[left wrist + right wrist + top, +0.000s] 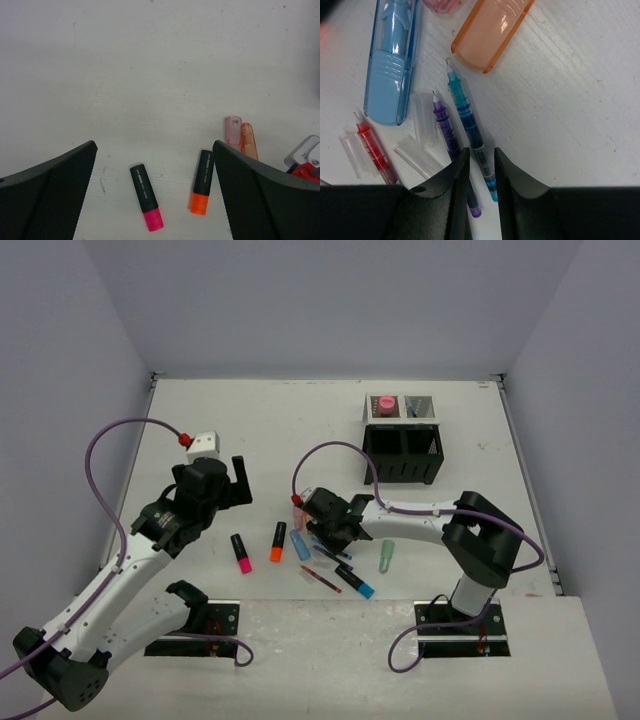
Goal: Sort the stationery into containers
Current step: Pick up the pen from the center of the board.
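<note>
The stationery lies scattered at the table's middle. My right gripper is low over it, its narrowly open jaws straddling a thin blue pen that lies flat, with slim gaps on both sides. A purple pen, a red pen, a blue highlighter and a peach highlighter lie close by. My left gripper hangs wide open above a pink highlighter and an orange highlighter, holding nothing. The black mesh containers stand at the back right, a pink glue stick in one pale compartment.
A mint highlighter and a black highlighter with a blue cap lie near the right arm. Clear pen caps rest beside the purple pen. Pale pink and peach highlighters lie side by side. Walls enclose the table on three sides.
</note>
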